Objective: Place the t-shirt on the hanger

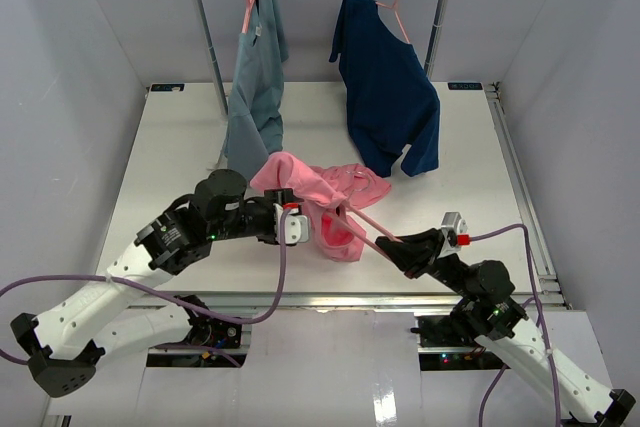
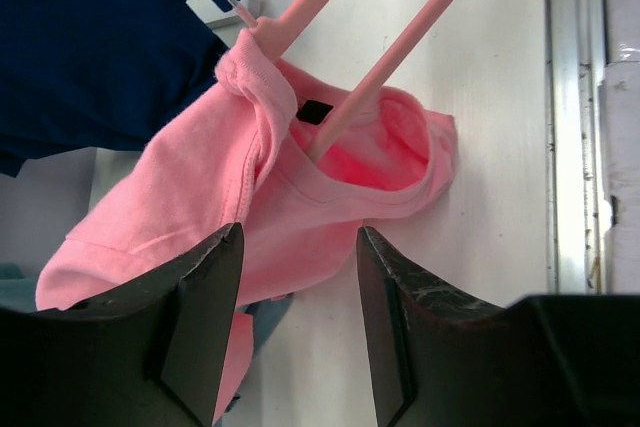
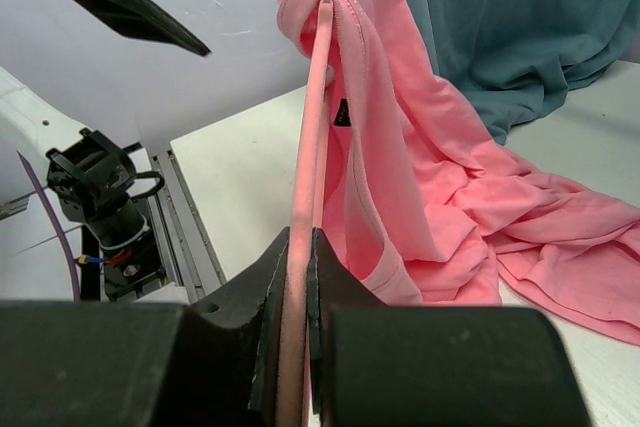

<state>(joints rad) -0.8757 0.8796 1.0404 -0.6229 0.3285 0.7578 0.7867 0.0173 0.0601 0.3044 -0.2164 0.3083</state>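
Nearest, the right jaws are clamped flat on one end of the hanger (image 3: 312,127), holding it slanted up off the tabletop (image 1: 170,157). The left jaws stand apart over the t-shirt (image 2: 180,187), with fabric below the gap but not visibly pinched. The t-shirt lies crumpled mid-tabletop, and one hanger bar seems to enter its collar. It is light, limp cotton and will likely sag and bunch, so it is best taken at the collar rim or shoulder seam. A small black tag (image 2: 315,111) sits inside the collar, with no legible writing. Beyond hang the grey-blue shirt (image 1: 255,97) and navy shirt (image 1: 385,97).
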